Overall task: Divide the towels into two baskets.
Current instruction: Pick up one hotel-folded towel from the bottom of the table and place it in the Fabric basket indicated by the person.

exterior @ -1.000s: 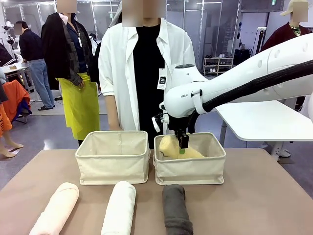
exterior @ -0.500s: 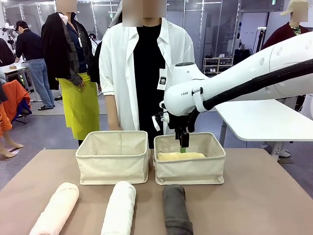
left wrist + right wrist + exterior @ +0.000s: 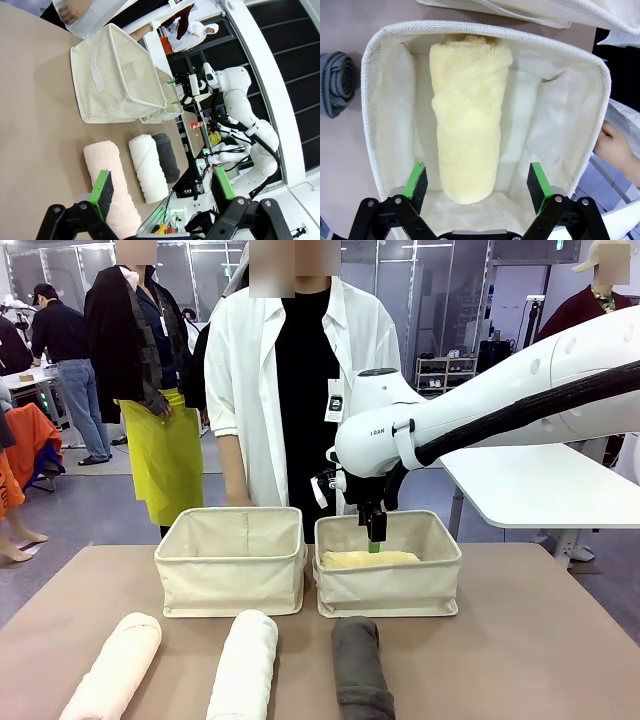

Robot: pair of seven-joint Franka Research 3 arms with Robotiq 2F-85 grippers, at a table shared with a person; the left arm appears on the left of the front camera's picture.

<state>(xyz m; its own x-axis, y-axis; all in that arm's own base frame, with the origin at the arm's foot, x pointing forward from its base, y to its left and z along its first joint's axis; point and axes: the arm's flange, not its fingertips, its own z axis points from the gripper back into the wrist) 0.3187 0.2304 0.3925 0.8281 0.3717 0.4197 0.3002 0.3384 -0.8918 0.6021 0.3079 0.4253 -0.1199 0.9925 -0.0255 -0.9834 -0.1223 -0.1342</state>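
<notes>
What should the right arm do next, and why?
Probably lift the right gripper straight up, clear of the basket. The yellow towel lies flat inside it, and the jaws stand open above the towel, holding nothing. The grey towel lies on the table just in front of this basket, a likely next pick.

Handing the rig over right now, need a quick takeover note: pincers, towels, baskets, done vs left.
Left pincer: open, empty, off to the side of the pink towel.
Right pincer: open, empty, over the right basket.
Yellow towel lies flat in the right basket. Pink towel, white towel and grey towel lie in a row on the table before the baskets.
Done: one towel in. Left: three; no towel seen in the left basket.
</notes>
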